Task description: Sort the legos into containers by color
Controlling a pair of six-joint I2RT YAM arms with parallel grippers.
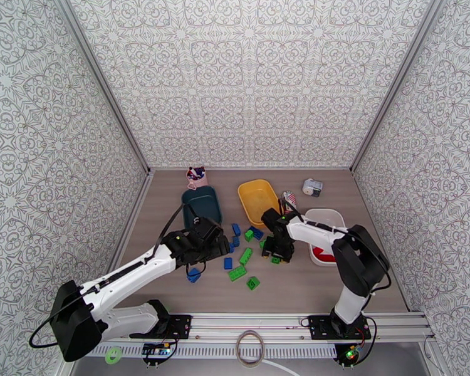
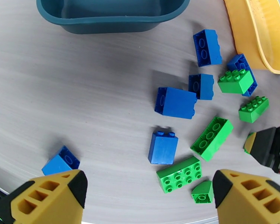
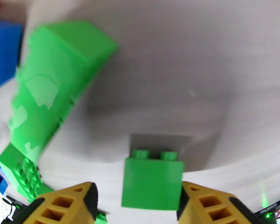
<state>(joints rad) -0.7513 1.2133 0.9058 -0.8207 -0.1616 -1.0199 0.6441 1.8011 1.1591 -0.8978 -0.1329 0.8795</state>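
Bricks [image 1: 238, 271] in blue and green lie scattered on the grey table [image 1: 297, 289] between the two arms, just in front of the dark teal bin [image 1: 202, 205] and the yellow bin [image 1: 258, 202]. The white bin [image 1: 326, 212] sits to the right with red pieces [image 1: 323, 255] inside. The left gripper [image 2: 147, 183] hangs over the near edge of the scatter with its fingers spread wide and nothing between them. A blue brick [image 2: 60, 161] lies just beside its left finger, and a flat green eight-stud brick [image 2: 179, 174] lies between the two tips, lower down on the table. The right gripper [image 3: 136, 200] is down at the table among the green pieces, open and straddling a small green brick [image 3: 153, 180] that lies on its side. Its right finger looks to be against the brick (the blur makes contact hard to judge), while a gap shows on the other side. A larger green brick [image 3: 54, 83] lies tilted close by.
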